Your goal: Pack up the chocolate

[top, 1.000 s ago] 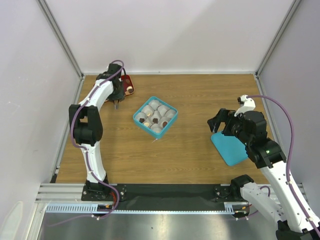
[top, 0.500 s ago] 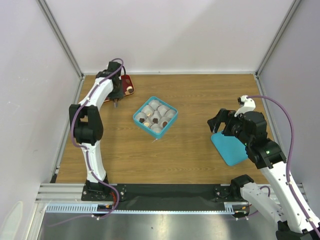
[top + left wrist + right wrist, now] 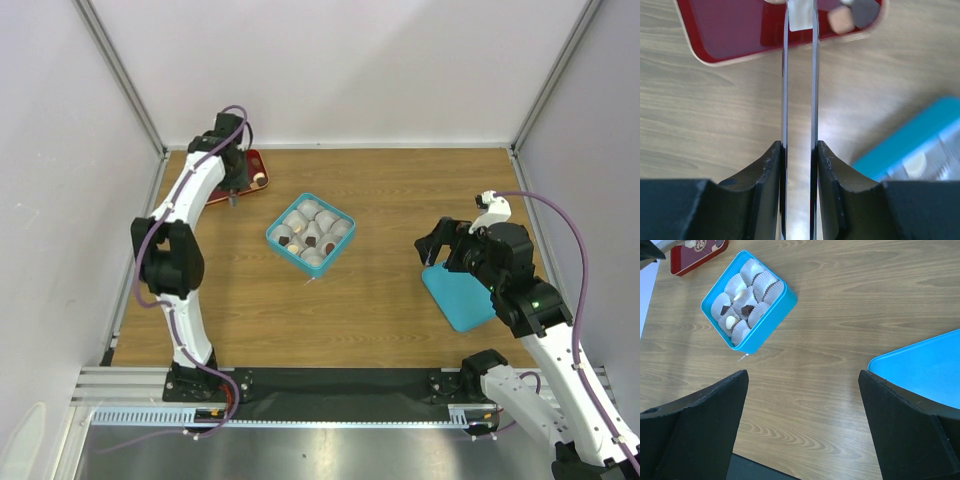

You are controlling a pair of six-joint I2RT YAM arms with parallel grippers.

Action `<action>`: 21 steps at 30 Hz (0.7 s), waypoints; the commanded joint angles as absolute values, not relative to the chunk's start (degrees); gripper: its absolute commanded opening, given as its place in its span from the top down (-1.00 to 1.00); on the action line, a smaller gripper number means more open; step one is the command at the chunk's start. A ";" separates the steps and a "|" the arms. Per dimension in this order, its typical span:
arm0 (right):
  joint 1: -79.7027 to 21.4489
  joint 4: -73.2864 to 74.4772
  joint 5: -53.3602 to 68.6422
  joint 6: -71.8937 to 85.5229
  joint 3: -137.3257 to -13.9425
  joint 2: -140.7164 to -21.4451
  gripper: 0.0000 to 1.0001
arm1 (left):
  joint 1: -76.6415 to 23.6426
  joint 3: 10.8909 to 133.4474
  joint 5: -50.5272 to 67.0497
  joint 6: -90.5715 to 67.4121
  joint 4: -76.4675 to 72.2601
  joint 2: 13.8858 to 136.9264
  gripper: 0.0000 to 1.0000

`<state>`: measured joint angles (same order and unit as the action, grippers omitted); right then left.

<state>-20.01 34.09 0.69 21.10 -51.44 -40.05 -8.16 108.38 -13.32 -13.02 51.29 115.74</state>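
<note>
The left gripper (image 3: pixel 232 198) reached over the near edge of the red tray (image 3: pixel 735 30). Its two thin fingers (image 3: pixel 785 75) ran parallel with only a slim gap between them. A pale patch (image 3: pixel 800 17) filled that gap right at the tips, above the tray. The jaws pinched it. Just right of the tips, at the tray's rim, lay a tan chocolate (image 3: pixel 841 21), and a blurred dark chocolate (image 3: pixel 865 11) touched it on the side away from the jaws. Back from the tips and well to their right showed a corner of the teal box (image 3: pixel 912 137). The right gripper (image 3: pixel 802 385) had its jaws spread wide, with only the wood of the table (image 3: pixel 840 315) between them. Ahead of its left finger, well apart from it, the box stood open with its white paper cups (image 3: pixel 722 302) packed side by side. More chocolates (image 3: pixel 746 310), some dark and some pale, sat in several of the cups. The blue lid (image 3: pixel 925 370) lay flat just ahead of the right finger, its corner reaching in toward the gap. The tray sat far ahead, past the left finger at the edge of view.
</note>
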 commanded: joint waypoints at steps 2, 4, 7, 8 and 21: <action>-19.86 33.83 0.09 21.62 -53.70 -39.46 -0.99 | -16.59 103.47 -10.03 -11.51 48.52 103.64 0.37; -19.86 34.45 0.09 21.45 -54.14 -39.38 -0.99 | -19.06 99.87 -8.71 -11.78 47.12 100.22 0.36; -19.86 35.51 -1.58 21.27 -54.67 -39.29 -0.99 | -24.25 97.30 -7.56 -12.13 45.35 97.74 0.36; -19.86 36.03 -1.93 21.18 -55.02 -39.20 -0.99 | -26.52 95.99 -7.38 -12.48 44.92 96.69 0.36; -19.86 37.53 -2.72 21.80 -56.16 -39.29 -0.98 | -35.50 85.61 -1.76 -14.77 37.53 95.10 0.35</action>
<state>-20.01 37.60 -1.56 21.39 -53.52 -39.46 -34.04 86.48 -3.62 -13.58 41.91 96.73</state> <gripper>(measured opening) 0.991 0.357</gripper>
